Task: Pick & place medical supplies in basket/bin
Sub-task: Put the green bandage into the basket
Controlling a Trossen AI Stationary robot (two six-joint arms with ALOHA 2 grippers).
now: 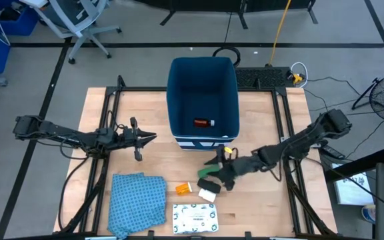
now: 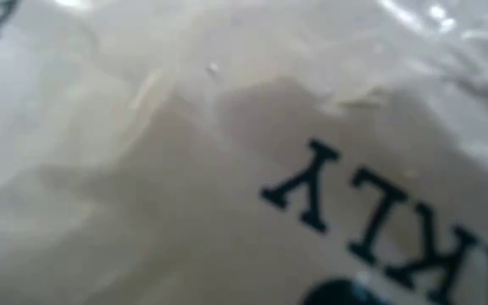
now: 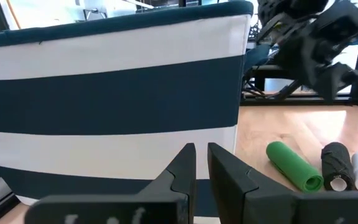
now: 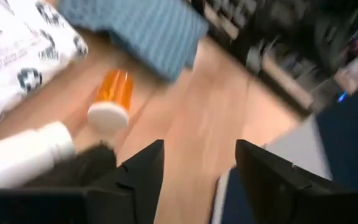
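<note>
Bin (image 1: 203, 93) sits at table (image 1: 272, 133) 12 o'clock, open top, long axis 12–6; white stripes low on its 6 o'clock wall; red-orange tube (image 1: 204, 123) already inside near that wall, lying flat, axis 3–9, white cap at the 3 o'clock end.

Blue cloth (image 1: 137, 201) at 7 o'clock; not a task item.

Pouch (image 1: 195, 217) at 6 o'clock, flat, long axis 3–9; clear plastic with large dark letters fills the low view, so that camera is no use.

Right arm reaches in from 3 o'clock; right gripper (image 1: 213, 175) hovers just at 6 o'clock of the bin, over the small cluster; jaws spread wide in the wrist view, nothing between them.

Left gripper (image 1: 147, 139) waits at 9 o'clock of the bin, fingers narrow with a slim gap, empty.

Cluster: green roll (image 3: 293, 165), black roll (image 3: 335, 166), white box (image 1: 208, 195), orange pill bottle (image 1: 182, 189) at 9 o'clock of the box; the two rolls lie side by side, near parallel, axes roughly 3–9 on the table as best I can judge.

Step in hand, my read: right arm picking from the cluster; advice: pick one roll, set jaws across its short axis, centre on mid-length, come straight down so the neighbour isn't nudged; close, lift clear of the bin rim, release over the middle.
</note>
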